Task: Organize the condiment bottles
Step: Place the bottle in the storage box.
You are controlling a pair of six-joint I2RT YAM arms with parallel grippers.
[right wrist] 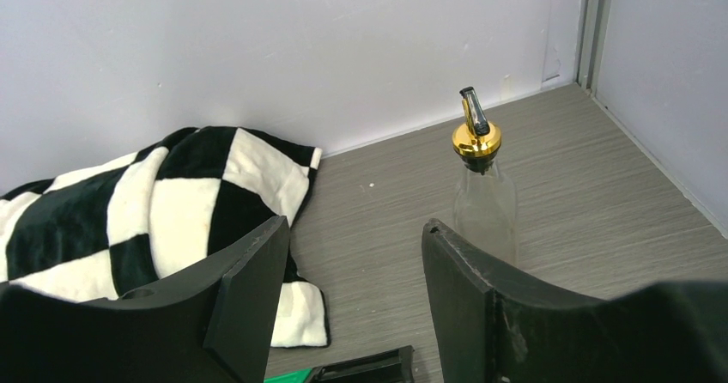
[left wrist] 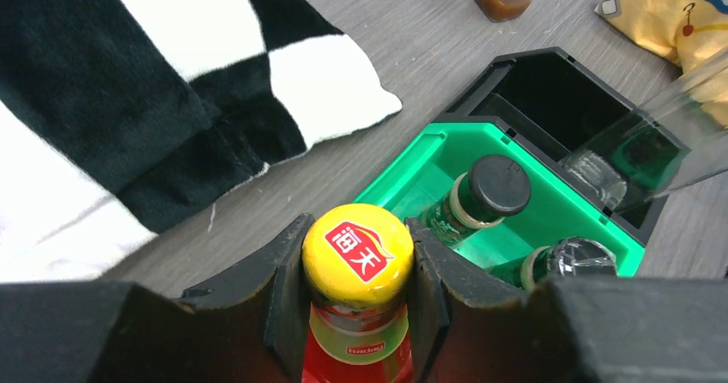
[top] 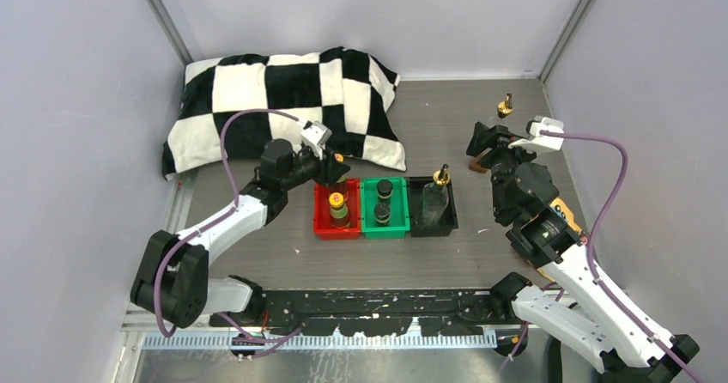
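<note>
The left claw point(left wrist: 359, 267) is clamped on the yellow-capped bottle point(left wrist: 358, 342). Lower it straight into the red tray point(top: 318, 216), mid-frame. The right claw point(right wrist: 354, 267) is apart.

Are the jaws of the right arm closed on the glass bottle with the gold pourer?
No, the right arm's jaws stand open and empty, and the glass bottle stands upright beyond them, untouched.

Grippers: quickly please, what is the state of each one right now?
Left gripper: closed on the yellow-capped bottle.
Right gripper: open, holding nothing; the glass bottle stands beyond its jaws.
</note>
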